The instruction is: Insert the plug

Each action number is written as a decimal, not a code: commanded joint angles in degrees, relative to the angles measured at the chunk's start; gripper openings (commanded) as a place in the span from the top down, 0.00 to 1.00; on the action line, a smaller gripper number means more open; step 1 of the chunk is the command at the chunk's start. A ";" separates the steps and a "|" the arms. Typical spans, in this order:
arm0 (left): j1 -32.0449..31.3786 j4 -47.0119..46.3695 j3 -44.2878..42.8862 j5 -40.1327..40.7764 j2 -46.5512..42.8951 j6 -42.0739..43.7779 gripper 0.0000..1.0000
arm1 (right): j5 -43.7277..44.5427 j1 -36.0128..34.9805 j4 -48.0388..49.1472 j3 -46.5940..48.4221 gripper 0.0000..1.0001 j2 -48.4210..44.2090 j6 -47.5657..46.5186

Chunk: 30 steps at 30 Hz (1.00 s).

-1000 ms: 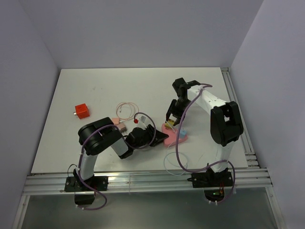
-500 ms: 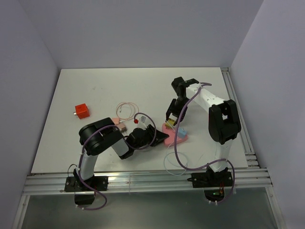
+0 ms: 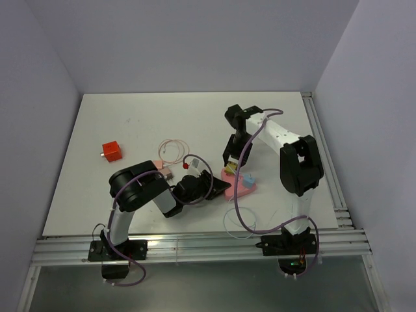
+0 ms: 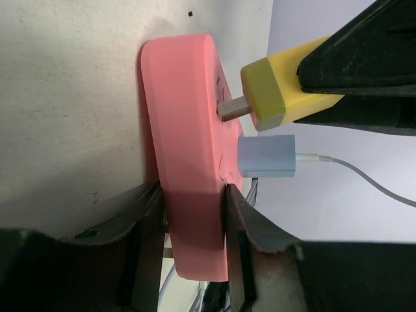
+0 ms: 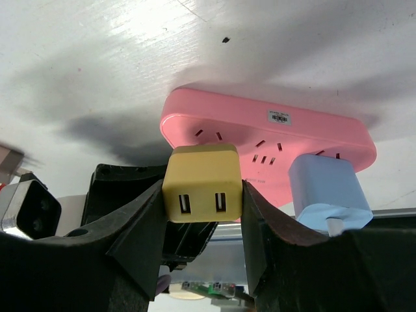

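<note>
A pink power strip (image 3: 239,187) lies on the white table. My left gripper (image 4: 193,224) is shut on one end of the strip (image 4: 188,149). My right gripper (image 5: 202,195) is shut on a yellow plug (image 5: 202,183), a USB charger cube, right over the strip (image 5: 260,140). In the left wrist view the yellow plug (image 4: 276,91) has its metal prongs at the strip's face, not yet inside a socket. A light blue plug (image 4: 266,156) with a white cable sits fully in the neighbouring socket; it also shows in the right wrist view (image 5: 328,192).
An orange cube (image 3: 111,151) lies at the left. A pink adapter (image 3: 160,168) with a thin looped cable (image 3: 173,149) lies near the left arm. A white cable (image 3: 237,224) loops in front of the strip. Metal rails run along the near and right table edges.
The right arm's upper part has swung a little to the left while its gripper has stayed over the strip. The left arm and the strip have not moved.
</note>
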<state>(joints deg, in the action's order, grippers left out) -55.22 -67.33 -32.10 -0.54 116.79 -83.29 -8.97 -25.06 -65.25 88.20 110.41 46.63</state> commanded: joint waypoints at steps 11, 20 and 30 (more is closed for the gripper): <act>-0.33 22.86 3.00 5.46 5.11 8.93 1.00 | 1.24 -7.64 2.59 -7.43 1.00 1.56 1.53; -0.32 21.10 3.88 6.60 6.60 7.18 1.00 | 0.63 -10.36 2.50 -6.73 1.00 0.42 5.22; -0.24 18.20 4.59 8.62 8.10 7.79 1.00 | -2.89 -7.56 3.47 -7.88 1.00 1.03 5.67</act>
<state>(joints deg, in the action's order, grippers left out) -55.88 -71.85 -30.76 1.41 118.78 -85.25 -7.73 -33.06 -64.12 82.50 107.11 52.05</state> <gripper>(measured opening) 0.396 0.514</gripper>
